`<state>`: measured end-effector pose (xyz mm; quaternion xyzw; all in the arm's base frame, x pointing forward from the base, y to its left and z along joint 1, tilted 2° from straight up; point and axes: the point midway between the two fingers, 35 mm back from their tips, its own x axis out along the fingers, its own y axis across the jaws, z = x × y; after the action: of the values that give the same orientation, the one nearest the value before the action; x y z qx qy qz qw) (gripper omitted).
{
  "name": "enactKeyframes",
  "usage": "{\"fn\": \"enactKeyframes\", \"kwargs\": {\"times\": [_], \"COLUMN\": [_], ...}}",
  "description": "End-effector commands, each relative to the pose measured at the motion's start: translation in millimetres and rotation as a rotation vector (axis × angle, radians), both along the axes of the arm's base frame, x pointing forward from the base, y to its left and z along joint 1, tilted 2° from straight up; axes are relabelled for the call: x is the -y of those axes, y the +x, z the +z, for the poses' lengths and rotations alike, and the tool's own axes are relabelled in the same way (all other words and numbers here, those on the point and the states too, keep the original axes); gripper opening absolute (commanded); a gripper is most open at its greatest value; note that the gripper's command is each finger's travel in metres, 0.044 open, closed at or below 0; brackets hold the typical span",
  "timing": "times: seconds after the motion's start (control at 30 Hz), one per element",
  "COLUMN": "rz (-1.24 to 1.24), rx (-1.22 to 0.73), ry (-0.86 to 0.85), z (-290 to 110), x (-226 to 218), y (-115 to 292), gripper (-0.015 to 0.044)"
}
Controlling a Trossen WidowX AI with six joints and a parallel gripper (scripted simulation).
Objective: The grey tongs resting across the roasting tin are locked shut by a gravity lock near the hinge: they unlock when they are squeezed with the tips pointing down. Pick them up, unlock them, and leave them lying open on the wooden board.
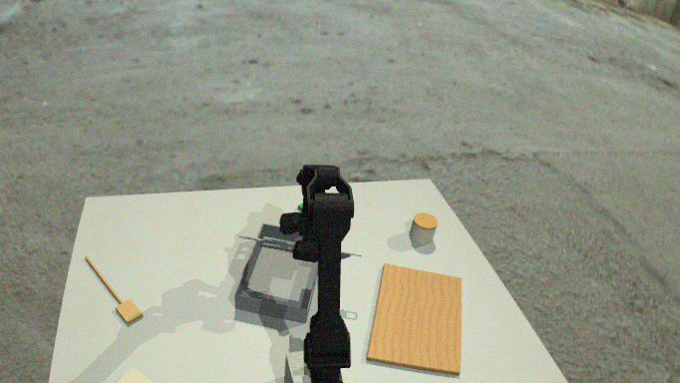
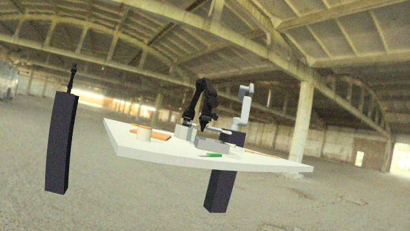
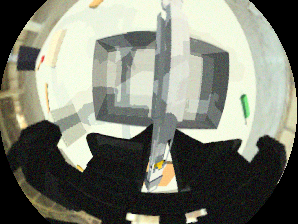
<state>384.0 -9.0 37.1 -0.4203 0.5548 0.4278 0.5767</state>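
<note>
My gripper [image 2: 202,130] [image 3: 160,127] is shut on the grey tongs [image 1: 250,238] [image 2: 216,129] [image 3: 164,75]. It holds them above the roasting tin [image 1: 269,308] [image 2: 211,145] [image 3: 102,75], clear of its rim. The tongs lie nearly level across the tin, tip end slightly lower. Their two arms are close together. The hinge end, with a small yellow part, is on the side of the wooden board [image 1: 416,319] [image 2: 162,136]. The arm hides the middle of the tongs in the top view. The board lies flat, with nothing on it.
A round tub with an orange lid [image 1: 423,231] [image 2: 144,134] stands behind the board. A wooden spatula [image 1: 104,280] lies left of the tin. A green-handled tool [image 2: 214,154] [image 3: 245,106] lies beyond the tin. A pale box [image 2: 184,132] stands near the arm's base.
</note>
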Motion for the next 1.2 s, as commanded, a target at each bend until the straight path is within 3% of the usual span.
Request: {"fn": "enactKeyframes", "kwargs": {"times": [0.0,0.23,1.17], "rz": [0.007,0.055,0.649], "rx": [0.001,0.000,0.015], "ry": [0.010,0.002,-0.015], "z": [2.7,4.7,47.6], "x": [-1.0,11.5,143.4], "y": [1.2,-0.2,-30.8], "gripper": [-0.0150,-0.0150,-0.0150]}}
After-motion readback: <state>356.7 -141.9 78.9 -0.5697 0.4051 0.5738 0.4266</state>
